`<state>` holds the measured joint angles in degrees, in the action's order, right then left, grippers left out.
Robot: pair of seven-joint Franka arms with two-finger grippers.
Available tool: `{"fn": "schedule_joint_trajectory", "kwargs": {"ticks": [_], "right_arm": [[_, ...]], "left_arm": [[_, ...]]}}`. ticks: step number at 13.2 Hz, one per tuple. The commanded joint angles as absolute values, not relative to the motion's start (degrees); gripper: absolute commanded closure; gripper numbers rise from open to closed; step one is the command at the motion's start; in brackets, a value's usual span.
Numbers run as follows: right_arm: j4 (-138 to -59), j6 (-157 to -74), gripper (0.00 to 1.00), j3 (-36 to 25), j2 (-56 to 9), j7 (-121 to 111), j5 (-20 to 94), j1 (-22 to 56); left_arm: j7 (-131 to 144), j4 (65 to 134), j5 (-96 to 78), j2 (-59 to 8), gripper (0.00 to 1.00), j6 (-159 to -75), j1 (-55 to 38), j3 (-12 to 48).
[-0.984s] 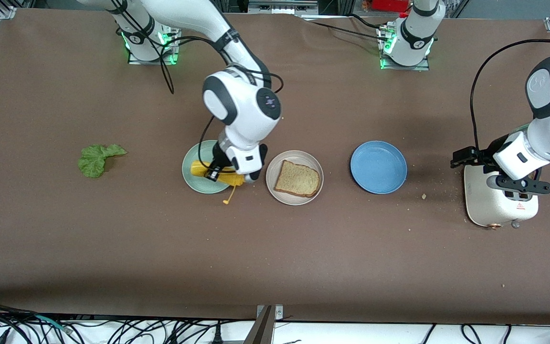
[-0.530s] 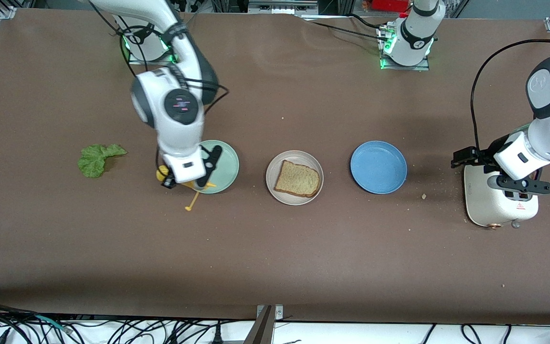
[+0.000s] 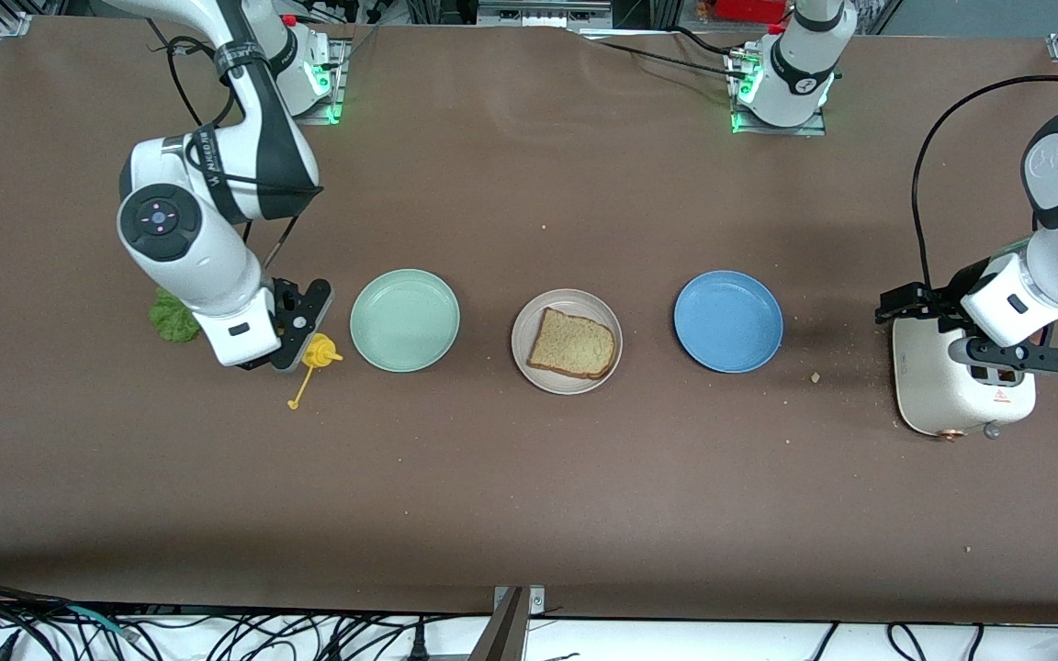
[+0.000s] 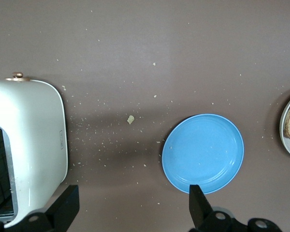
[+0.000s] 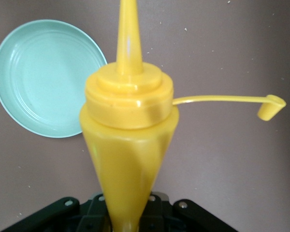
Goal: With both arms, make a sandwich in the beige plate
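Observation:
One slice of brown toast (image 3: 572, 344) lies on the beige plate (image 3: 529, 317) at the table's middle. The lettuce leaf (image 3: 171, 321) lies on the table toward the right arm's end, partly hidden by the right arm. No second slice shows. My right gripper (image 3: 301, 341) is shut on a yellow squeeze bottle (image 3: 319, 352), high over the table between the lettuce and the mint-green plate (image 3: 405, 320). In the right wrist view the bottle (image 5: 128, 145) fills my gripper (image 5: 128, 217), its cap (image 5: 271, 106) hanging open. My left gripper (image 3: 1007, 355) is open and empty over the toaster (image 3: 942, 395).
A blue plate (image 3: 728, 321) lies between the beige plate and the toaster; it also shows in the left wrist view (image 4: 203, 152), beside the toaster (image 4: 29, 140). Crumbs are scattered between them. The mint-green plate (image 5: 43, 77) holds nothing.
My right arm has carried the yellow bottle off the mint-green plate toward the right arm's end, beside the lettuce. The left arm has barely moved.

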<state>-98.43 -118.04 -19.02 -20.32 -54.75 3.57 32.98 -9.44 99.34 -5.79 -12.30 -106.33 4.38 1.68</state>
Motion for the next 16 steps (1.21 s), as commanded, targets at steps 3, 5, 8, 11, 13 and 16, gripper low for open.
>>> {"fn": "schedule_joint_trajectory", "kwargs": {"ticks": [3, 5, 8, 11, 13, 16], "right_arm": [[-100.98, -118.83, 1.0, -22.59, -18.81, -63.19, 17.39, 30.5], [-101.6, -119.0, 1.0, -20.32, -18.72, -66.17, 20.11, 26.65], [-104.57, -123.2, 1.0, -10.31, -18.28, -71.62, 23.9, 15.5], [-110.46, -127.78, 1.0, -3.27, -16.79, -78.11, 32.48, 7.58], [-114.24, -129.46, 1.0, -0.89, -15.74, -84.17, 39.95, 4.32], [-119.78, -131.13, 1.0, 2.72, -14.33, -93.13, 47.7, -0.6]], "left_arm": [[-8.53, 98.88, -3.43, -12.04, 0.0, -105.47, 4.75, 2.2], [-8.53, 98.88, -3.43, -12.04, 0.0, -105.47, 4.66, 2.11], [-8.53, 98.88, -3.43, -12.04, 0.0, -105.47, 4.66, 2.2], [-8.53, 98.88, -3.43, -12.04, 0.0, -105.47, 4.66, 2.2], [-8.53, 98.88, -3.43, -12.04, 0.0, -105.47, 4.66, 2.2], [-8.53, 98.88, -3.43, -12.04, 0.0, -105.56, 4.66, 2.11]]}}
